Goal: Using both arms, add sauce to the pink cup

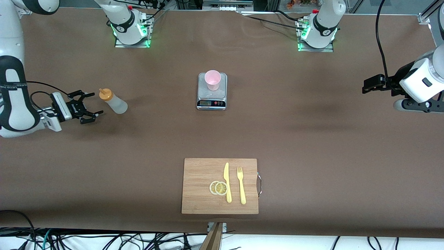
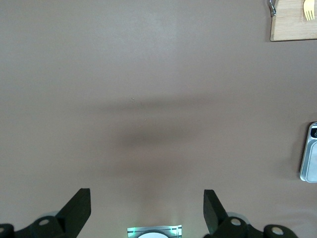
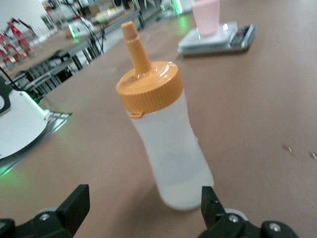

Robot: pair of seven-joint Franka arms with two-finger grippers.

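front view / right gripper (image 1: 91,108): black two-finger gripper, jaws spread and empty, low by the right arm's end of the worktop, just beside the bottle, not touching.
front view / sauce: small translucent whitish plastic squeeze bottle with orange nozzle cap (image 1: 113,101), standing free on the brown worktop (image 1: 312,139) toward the right arm's end.
front view / cup: small pale pink translucent plastic tumbler (image 1: 212,80) upright on a grey digital kitchen scale (image 1: 212,93), mid-table, nearer the base edge than the camera edge.
front view / left gripper (image 1: 365,86): black, up over bare worktop at the left arm's end, waiting.
front view / risk: bottle is light and narrow; an off-centre close could tip or shove it. Cup sits loose on the scale, so a nudge from the nozzle may knock it.
left wrist view / left fingers (image 2: 77,208): spread wide, nothing between; only bare worktop below, scale edge (image 2: 309,153) at the side.
right wrist view / bottle (image 3: 168,144): ribbed orange cap, tapered nozzle, cloudy body, contents unclear.
right wrist view / right fingers (image 3: 74,203): apart, flanking the bottle's base, no contact.
right wrist view / risk: soft wall; a hard squeeze could squirt sauce early.
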